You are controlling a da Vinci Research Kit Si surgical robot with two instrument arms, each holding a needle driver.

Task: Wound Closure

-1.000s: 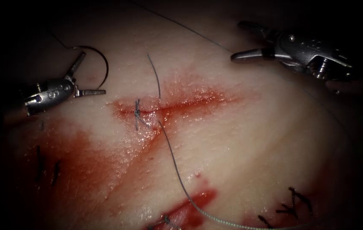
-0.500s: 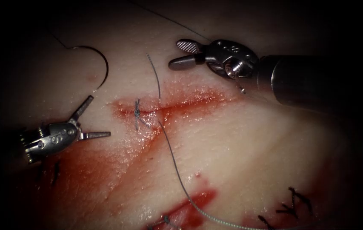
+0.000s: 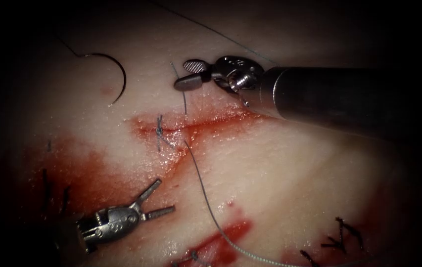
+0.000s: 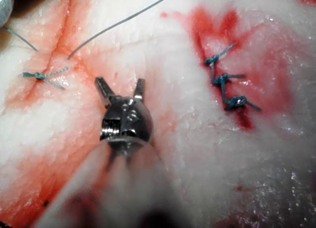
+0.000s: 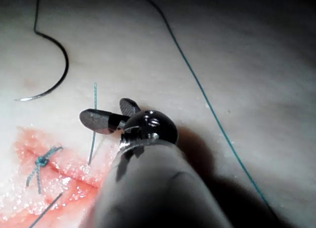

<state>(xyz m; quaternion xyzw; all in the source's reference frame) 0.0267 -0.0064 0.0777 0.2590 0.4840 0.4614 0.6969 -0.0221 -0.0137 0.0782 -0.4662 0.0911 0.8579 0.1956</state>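
The tissue lies pale and wet under the light, its edges falling off into dark, with red fluid smeared across its near left. Across the middle runs the cut, a reddened line. One knotted stitch sits at its left end with short cut tails, and just right of it the thread passes through the cut: one short end rises on the far side, and a long strand trails toward the near edge. To the right of that point the cut looks open, so I judge the closure only begun, with one stitch tied, a second pass of thread lying untied, and most of the length left to do.

The needle rests free on the tissue at the far left, well apart from the cut, its curve lying flat and not in the tissue, with thread leading off its end.

The right tool reaches in from the right on the far side of the cut, jaws apart and holding nothing, its tips right beside the short rising end of thread. The left tool hangs over the stained near left, jaws also spread and empty. Older sutured cuts lie toward the near edge.
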